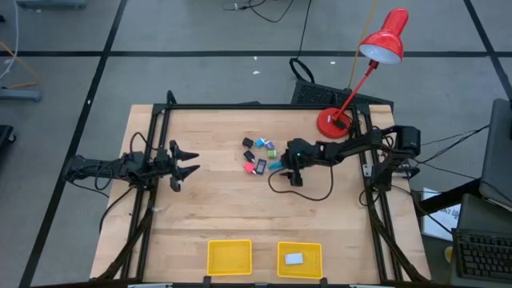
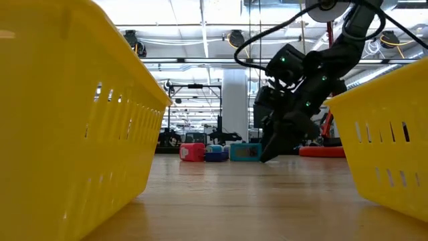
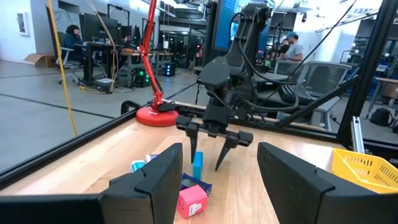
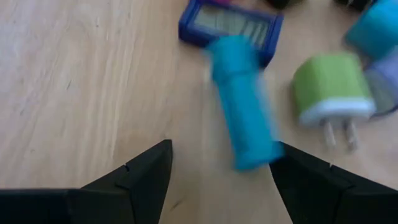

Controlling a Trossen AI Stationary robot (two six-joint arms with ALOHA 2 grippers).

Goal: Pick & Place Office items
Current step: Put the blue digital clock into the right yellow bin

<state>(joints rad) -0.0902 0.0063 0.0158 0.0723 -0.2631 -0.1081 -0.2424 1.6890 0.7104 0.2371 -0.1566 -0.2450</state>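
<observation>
Beside the office items point(image 1: 258, 155), the right gripper point(image 1: 282, 166) hangs spread over a blue cylinder point(image 4: 241, 102) (blurred, not gripped). Left gripper point(image 1: 190, 160) waits apart, fingers parted.

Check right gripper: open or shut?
Open. The right gripper shows its two dark fingers spread wide apart, straddling the end of the light blue cylinder lying on the table, not yet closed on it.

Robotics laboratory: open industrial hall with a taped concrete floor point(image 1: 200, 32), ceiling strip lights point(image 2: 200, 27), framed test rigs point(image 2: 194, 107), and people point(image 3: 71, 37) seated at monitor-laden workstations point(image 3: 102, 28) beyond the wooden table point(image 1: 224, 208).
</observation>
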